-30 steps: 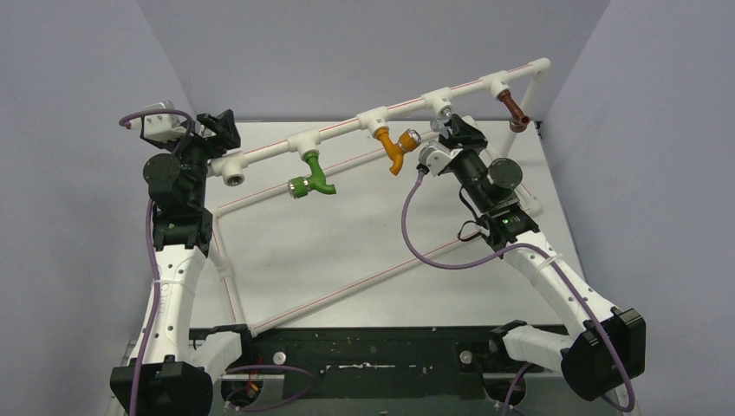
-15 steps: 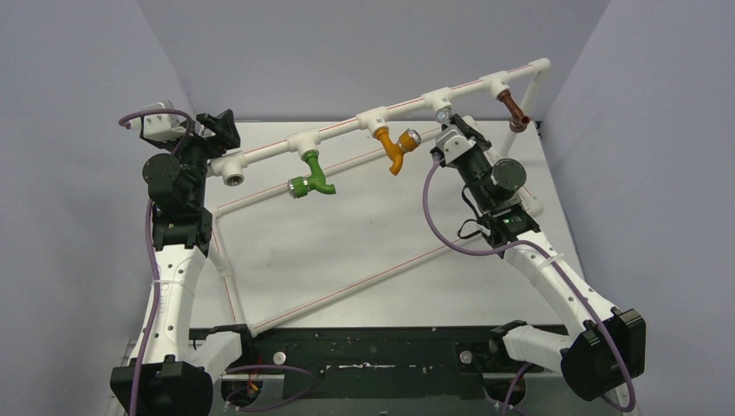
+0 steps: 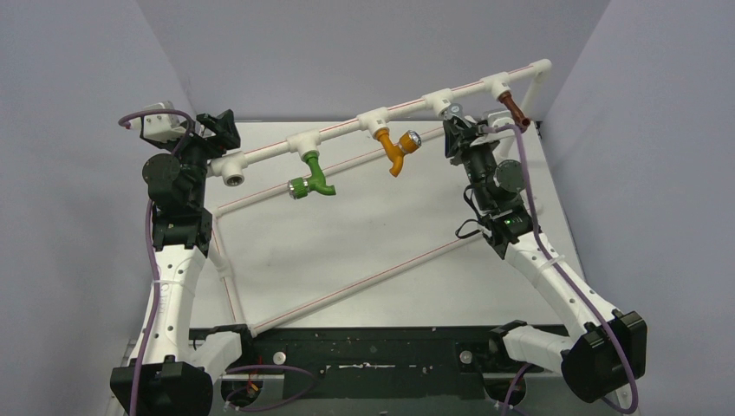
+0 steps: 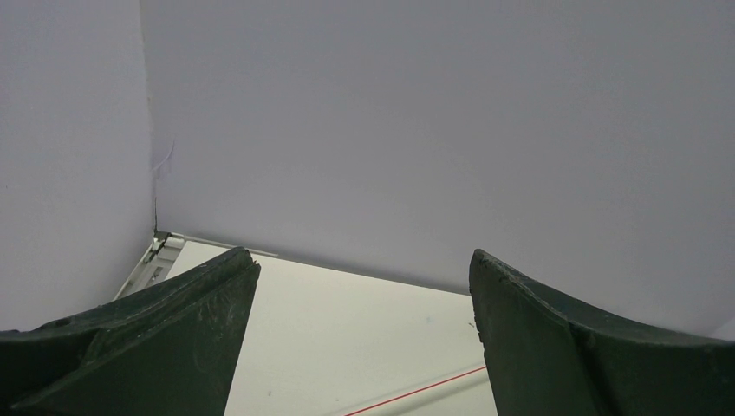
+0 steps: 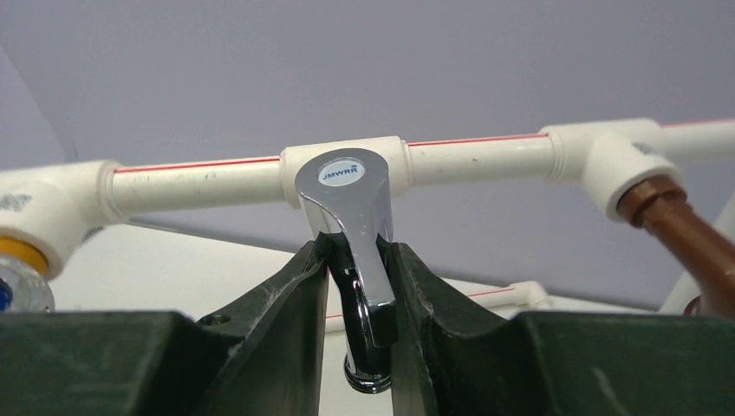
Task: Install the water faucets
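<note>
A shiny chrome water faucet hangs under the fourth white tee of the raised pipe. My right gripper is shut on its lever and spout, one dark finger on each side. From above, that gripper sits just below the tee, and only a glint of the chrome faucet shows. The green tap, orange tap and brown tap hang from other tees. My left gripper stands open by the pipe's left end, holding nothing.
An open white tee fitting sits near the pipe's left end. Lower pipes with red stripes run across the white table. Purple-grey walls close in on three sides. The right arm's purple cable loops over its wrist.
The right wrist has rolled round while staying at the chrome faucet, and its cable has swung from the left of the arm to the right. The left arm has not moved.
</note>
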Controlling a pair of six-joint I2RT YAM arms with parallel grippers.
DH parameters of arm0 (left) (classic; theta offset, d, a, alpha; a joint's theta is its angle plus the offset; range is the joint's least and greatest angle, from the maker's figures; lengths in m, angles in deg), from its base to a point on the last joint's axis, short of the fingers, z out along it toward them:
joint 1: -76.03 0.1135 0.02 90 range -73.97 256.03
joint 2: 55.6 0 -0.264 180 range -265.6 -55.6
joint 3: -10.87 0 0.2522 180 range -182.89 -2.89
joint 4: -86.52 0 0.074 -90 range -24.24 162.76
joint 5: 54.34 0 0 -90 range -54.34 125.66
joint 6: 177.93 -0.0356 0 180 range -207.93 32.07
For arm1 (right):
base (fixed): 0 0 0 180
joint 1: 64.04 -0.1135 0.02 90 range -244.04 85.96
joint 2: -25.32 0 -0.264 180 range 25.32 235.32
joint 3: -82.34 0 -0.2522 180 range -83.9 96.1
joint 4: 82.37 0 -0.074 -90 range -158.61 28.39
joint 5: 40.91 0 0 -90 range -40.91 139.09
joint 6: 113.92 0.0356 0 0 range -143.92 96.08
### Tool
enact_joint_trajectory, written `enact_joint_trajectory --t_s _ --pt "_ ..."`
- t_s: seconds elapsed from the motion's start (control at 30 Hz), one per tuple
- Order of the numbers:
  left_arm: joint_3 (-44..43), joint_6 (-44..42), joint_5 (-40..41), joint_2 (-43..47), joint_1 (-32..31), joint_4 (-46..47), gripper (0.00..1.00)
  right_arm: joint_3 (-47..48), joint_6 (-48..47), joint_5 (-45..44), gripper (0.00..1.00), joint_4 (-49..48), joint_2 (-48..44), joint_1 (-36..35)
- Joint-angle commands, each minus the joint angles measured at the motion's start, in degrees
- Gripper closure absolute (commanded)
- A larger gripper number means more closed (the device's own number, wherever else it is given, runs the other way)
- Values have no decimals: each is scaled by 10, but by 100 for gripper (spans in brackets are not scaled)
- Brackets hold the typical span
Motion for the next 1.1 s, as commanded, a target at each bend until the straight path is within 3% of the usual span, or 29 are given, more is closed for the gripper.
enact_joint_trajectory --t_s 0.0,0.3,0.53,0.7,0.9,0.97,1.07 --pt "53 -3 -26 -38 10 -163 10 26 291 -79 100 54 -12 5" --pt "52 -2 -27 -37 10 -162 10 7 581 -55 100 66 -4 5" --pt "51 -1 -27 -38 10 -163 10 26 787 -31 100 156 -4 -1" --pt "52 -1 -27 -38 10 -162 10 27 880 -24 100 181 -24 -12" --pt "52 -1 -26 -39 10 -163 10 32 899 -8 100 174 -33 -16" --pt "51 -1 -26 -39 10 -163 10 33 890 -8 92 178 -36 -16" --pt "51 -1 -25 -37 10 -163 10 31 880 -6 69 185 -41 -16"
